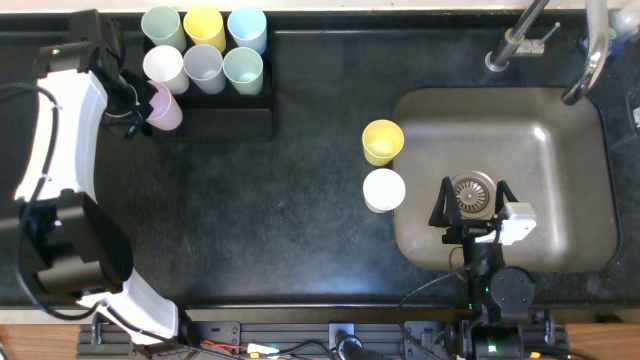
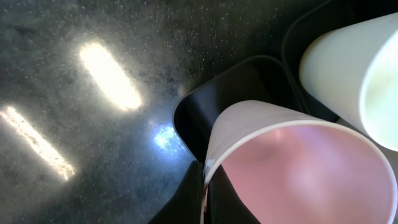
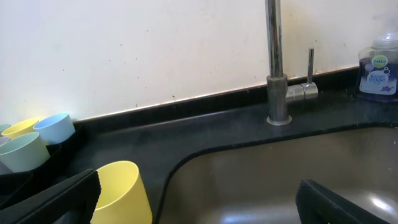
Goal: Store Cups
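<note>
Nearest us, we saw the right claw spread wide and empty above the sink. On the surface, just beside the sink's left rim, stood a white cup and, behind it, a yellow cup. Farthest off, the left claw pinched the rim of a tilted pink cup at the front left slot of the rack; six cups filled the rows behind.
</note>
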You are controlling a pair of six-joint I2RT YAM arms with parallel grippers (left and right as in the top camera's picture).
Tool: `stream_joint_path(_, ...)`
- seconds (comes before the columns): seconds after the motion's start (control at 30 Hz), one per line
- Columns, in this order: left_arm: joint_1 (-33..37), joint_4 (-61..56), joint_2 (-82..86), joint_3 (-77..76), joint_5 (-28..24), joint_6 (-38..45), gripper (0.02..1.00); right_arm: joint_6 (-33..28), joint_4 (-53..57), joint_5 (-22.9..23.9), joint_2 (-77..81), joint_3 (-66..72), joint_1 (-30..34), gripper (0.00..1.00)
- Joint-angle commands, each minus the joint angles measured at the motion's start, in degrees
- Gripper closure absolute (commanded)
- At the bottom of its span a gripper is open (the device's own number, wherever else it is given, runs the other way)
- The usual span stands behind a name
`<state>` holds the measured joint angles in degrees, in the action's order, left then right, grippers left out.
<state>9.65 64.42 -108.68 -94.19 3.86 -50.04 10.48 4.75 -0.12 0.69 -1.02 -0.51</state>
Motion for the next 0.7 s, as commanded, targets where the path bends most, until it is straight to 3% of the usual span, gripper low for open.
stream_joint_path(0.03, 0.4, -1.6, -3.3, 0.1, -0.1, -1.0, 0.982, 0.2, -0.3, -0.1, -0.4, 0.7, -0.2, 0.005)
stream_joint_path(0.37, 0.3, -1.7, -4.5, 0.1, 1.6, -1.0, 0.982, 0.2, -0.3, -0.1, -0.4, 0.7, -0.2, 0.005)
stream_joint_path(0.43, 0.3, -1.5, -4.5, 0.1, 1.7, -1.0, 0.684, 0.2, -0.3, -0.1, -0.4, 0.7, -0.2, 0.005)
stream_joint_path(0.47, 0.3, -1.3, -4.5, 0.1, 1.8, -1.0, 0.391, 0.2, -0.3, -0.1, -0.4, 0.7, -0.2, 0.005)
stream_joint_path(0.53, 0.3, -1.0, -4.5, 0.1, 1.8, -1.0, 0.080, 0.2, -0.3, -0.1, -0.4, 0.7, -0.2, 0.003)
stream_joint_path(0.57, 0.3, -0.9, -4.5, 0.1, 1.8, -1.0, 0.018, 0.2, -0.3, 0.0, -0.4, 0.7, -0.2, 0.003)
stream_joint_path(0.7, 0.3, -0.7, -3.5, 0.1, 1.8, -1.0, 0.018, 0.2, -0.3, 0.0, -0.4, 0.7, -0.2, 0.003)
